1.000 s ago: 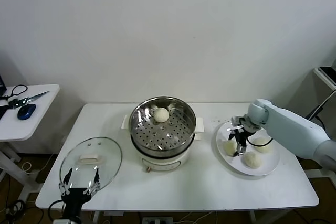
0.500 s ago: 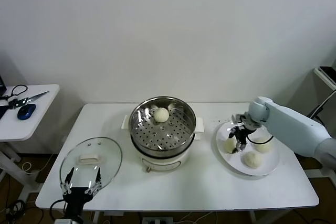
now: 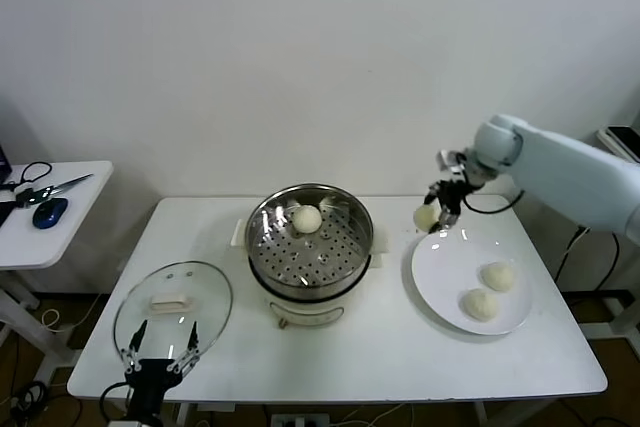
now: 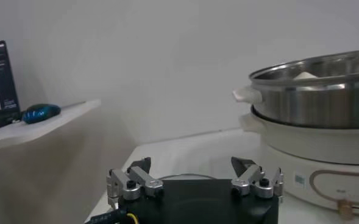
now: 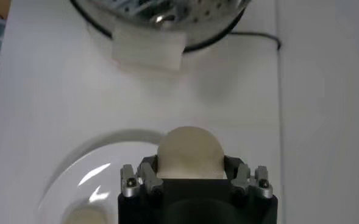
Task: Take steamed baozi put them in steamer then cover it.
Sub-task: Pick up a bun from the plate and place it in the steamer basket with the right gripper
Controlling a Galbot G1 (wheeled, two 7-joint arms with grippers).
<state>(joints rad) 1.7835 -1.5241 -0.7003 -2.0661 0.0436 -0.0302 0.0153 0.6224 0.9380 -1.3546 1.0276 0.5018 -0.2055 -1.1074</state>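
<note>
The right tool [image 3: 436, 209] is clenched around one steamed baozi [image 3: 426, 216], holding it in the air above the far edge of the white plate [image 3: 445, 267], to the right of the steamer [image 3: 309, 244]. The right wrist view shows that bun [image 5: 189, 152] gripped between the two fingers [image 5: 144, 175], with the plate's rim [image 5: 81, 159] below and the steamer's white side handle [image 5: 147, 50] beyond it.

One baozi [image 3: 307, 218] lies inside the steamer on the perforated tray, near the far wall. Two more baozi [image 3: 497, 276] [image 3: 481, 304] sit on the plate, toward the side away from the steamer.

The cover [image 3: 173, 309] lies flat on the table [image 3: 380, 357], left of the steamer and nearer the front edge, apart from the pot.

The left tool [image 3: 160, 348] hangs at the front edge of the table just beside the cover, fingers [image 4: 129, 182] spread and released, gripping nothing.
</note>
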